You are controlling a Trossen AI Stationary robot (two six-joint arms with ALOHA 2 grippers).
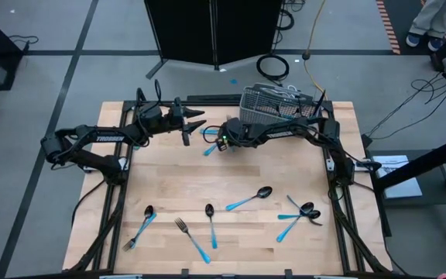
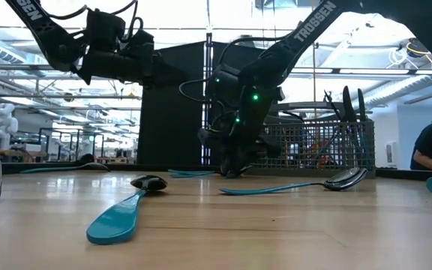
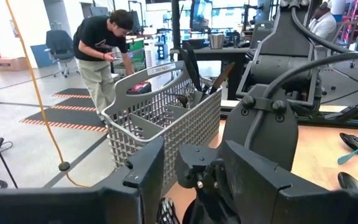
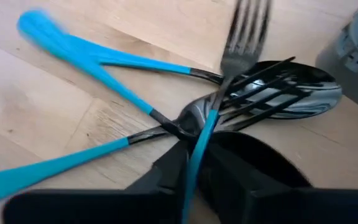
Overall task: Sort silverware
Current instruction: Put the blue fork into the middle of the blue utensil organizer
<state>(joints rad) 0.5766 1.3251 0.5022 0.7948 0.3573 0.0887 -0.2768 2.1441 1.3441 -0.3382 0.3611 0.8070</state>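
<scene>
- Right gripper (image 1: 221,143) is lowered onto a small heap of silverware near the table's (image 1: 231,174) far edge, just beside the grey mesh basket (image 1: 273,105).
- In the right wrist view a fork (image 4: 229,74) is seen with its blue handle running down between the two dark fingers (image 4: 166,168); jaws are drawn in around that handle, though a firm clench cannot be confirmed.
- Beneath the fork, two spoons (image 4: 291,93) are crossed on the wood, heads apart, blue handles fanned away from the jaws.
- Left gripper (image 1: 194,124) is held above the far-left part of the table, jaws parted, nothing between them.
- More silverware is scattered along the near edge: a fork (image 1: 190,236) and several spoons (image 1: 250,200).
- Dark utensils are stood upright in the basket.
- "TROSSEN" is read in white on both arms (image 2: 313,22).
</scene>
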